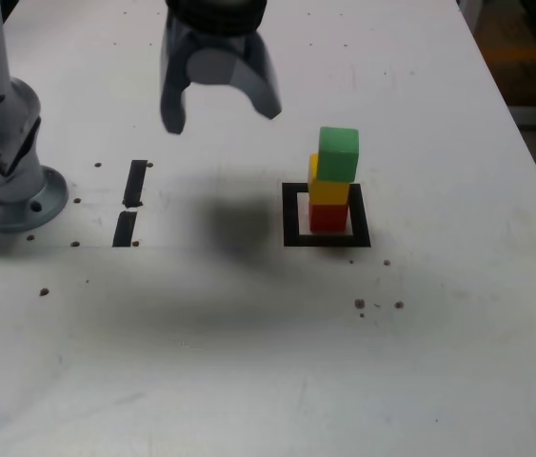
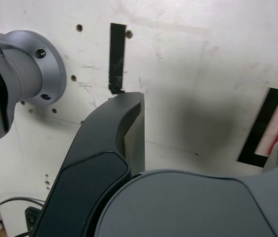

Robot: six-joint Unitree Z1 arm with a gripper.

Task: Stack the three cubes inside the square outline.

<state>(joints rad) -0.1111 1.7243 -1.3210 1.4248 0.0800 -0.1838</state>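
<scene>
While the three cubes stand as one tower on your white desk (image 1: pixel 458 314), the red cube (image 1: pixel 327 218) sits at the bottom inside the square outline (image 1: pixel 326 238) of black tape, the yellow cube (image 1: pixel 327 189) rests on it, and the green cube (image 1: pixel 338 153) tops the stack, shifted a little toward the exterior view's right so that it overhangs the yellow one. The tower stands toward the near side of the outline. Your gripper (image 1: pixel 222 116) hangs in the air above the desk, well apart from the stack and to the exterior view's left of it, its two dark fingers (image 1: pixel 174 105) spread wide with nothing between them. Its blurred shadow falls on the desk just left of the outline. Farther to the exterior view's left lie two short black tape strips (image 1: pixel 130 204), end to end, and beyond them the arm's grey round base (image 1: pixel 29 195) is fixed to the desk. In the wrist view, one corner of the outline and a sliver of red show past a finger.
</scene>
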